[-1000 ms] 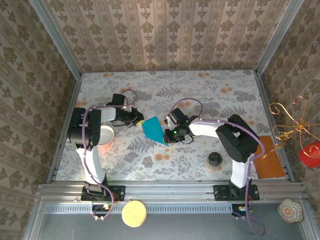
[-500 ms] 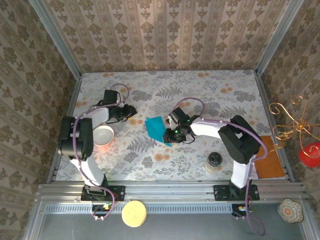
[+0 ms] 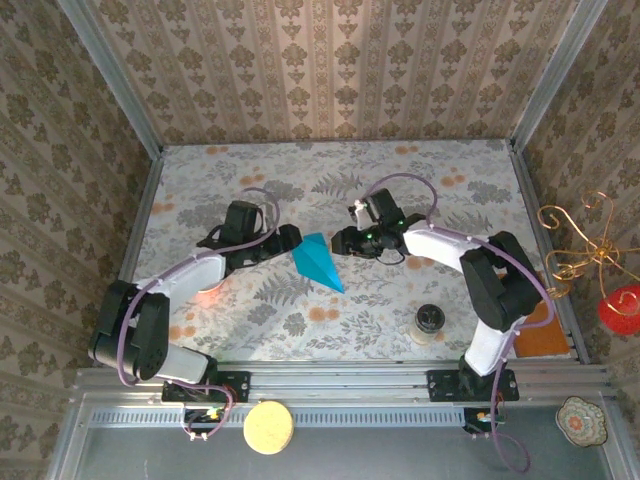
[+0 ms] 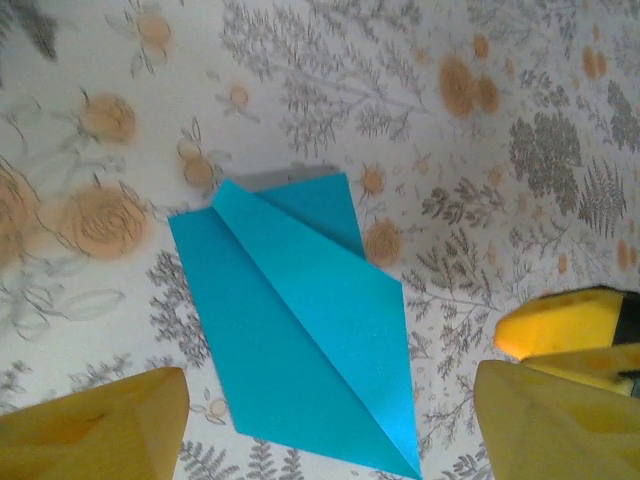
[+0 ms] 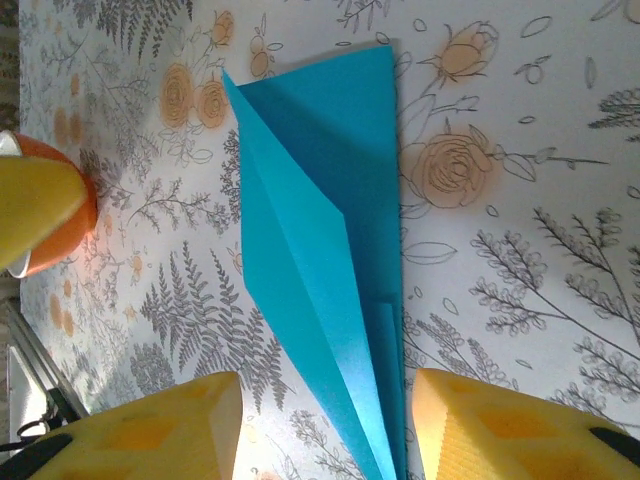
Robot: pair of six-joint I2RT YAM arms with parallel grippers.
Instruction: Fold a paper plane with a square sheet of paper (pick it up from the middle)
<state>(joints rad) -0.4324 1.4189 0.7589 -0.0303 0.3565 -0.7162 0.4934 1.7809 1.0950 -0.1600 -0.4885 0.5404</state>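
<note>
Paper plane diagonal, nose near-right, left tool and right tool both spread

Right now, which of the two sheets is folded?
The teal paper in the middle: it is creased into a narrow pointed shape with diagonal folds. The orange-brown sheet at the far right lies flat and unfolded.

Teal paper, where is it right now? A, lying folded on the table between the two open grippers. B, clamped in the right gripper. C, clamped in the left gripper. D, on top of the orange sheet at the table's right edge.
A: the teal paper lies flat on the floral table in a pointed fold, with the left gripper and the right gripper on either side of it, their jaws apart and clamping nothing.
</note>
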